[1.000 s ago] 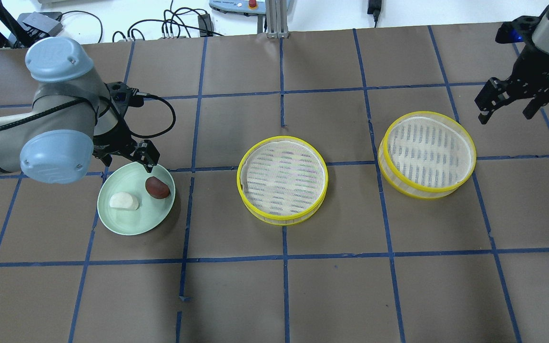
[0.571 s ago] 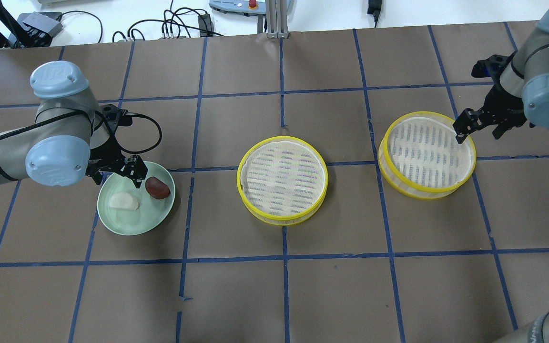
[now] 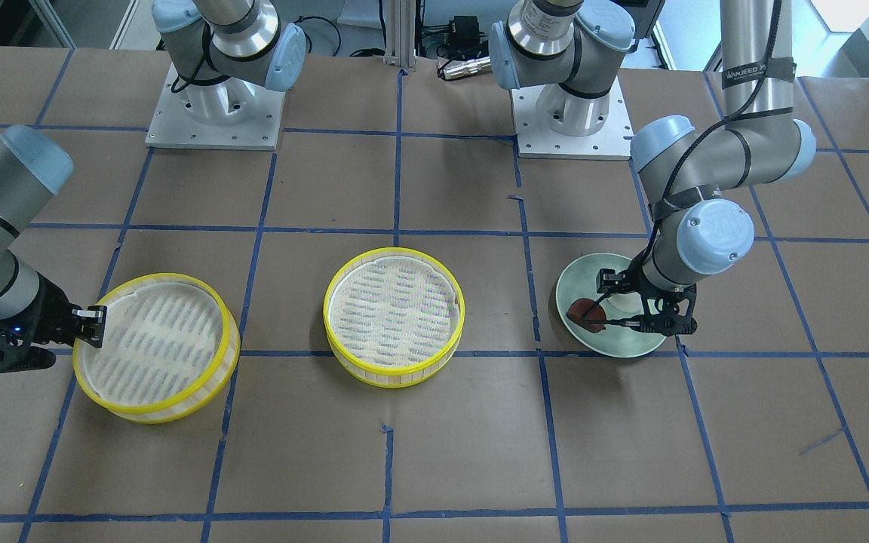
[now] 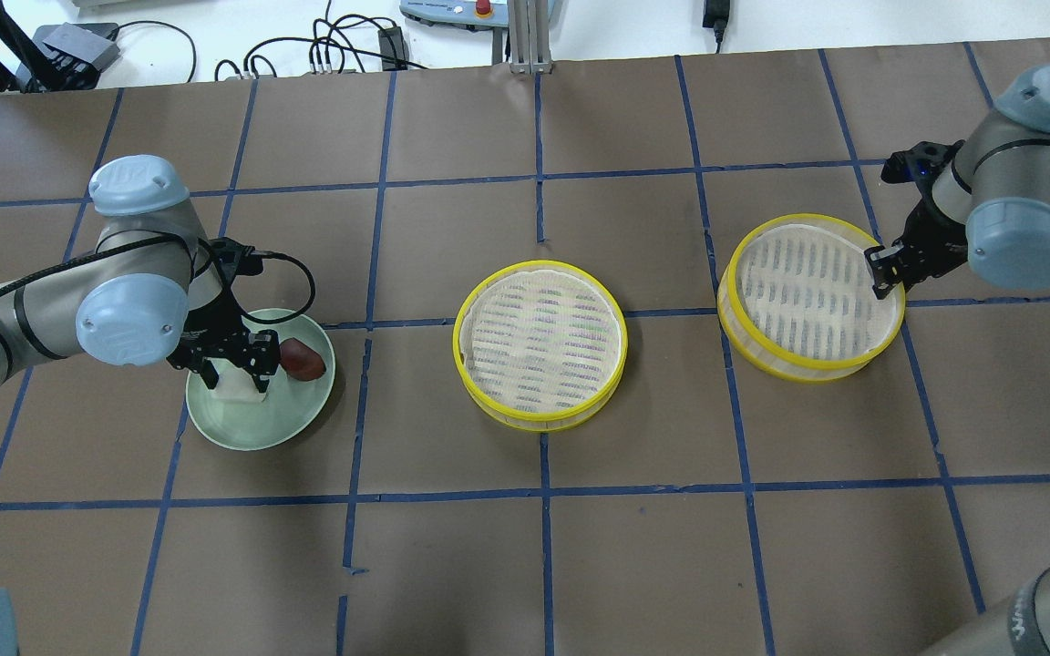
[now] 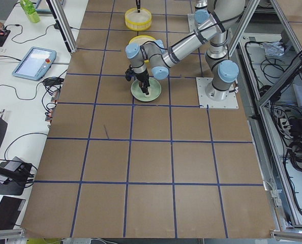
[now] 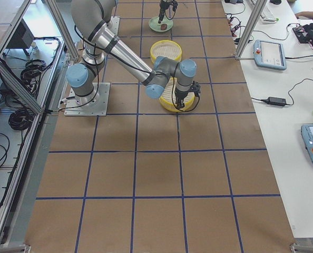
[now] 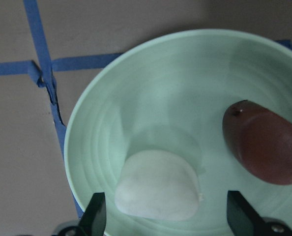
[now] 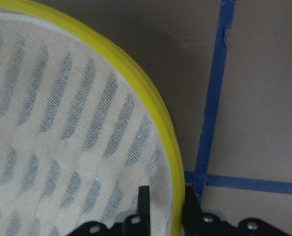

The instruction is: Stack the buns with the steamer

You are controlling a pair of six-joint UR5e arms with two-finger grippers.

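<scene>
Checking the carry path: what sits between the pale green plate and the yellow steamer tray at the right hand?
A second round yellow-rimmed mesh steamer tray, empty, plus brown table with blue tape lines; the overhead view shows it.

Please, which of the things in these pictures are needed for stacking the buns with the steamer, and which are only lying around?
Needed:
white bun
reddish-brown bun
green plate
middle steamer tray
right steamer tray
left end effector
right end effector

Lying around:
teach pendant
green bottle
cables behind the table
</scene>
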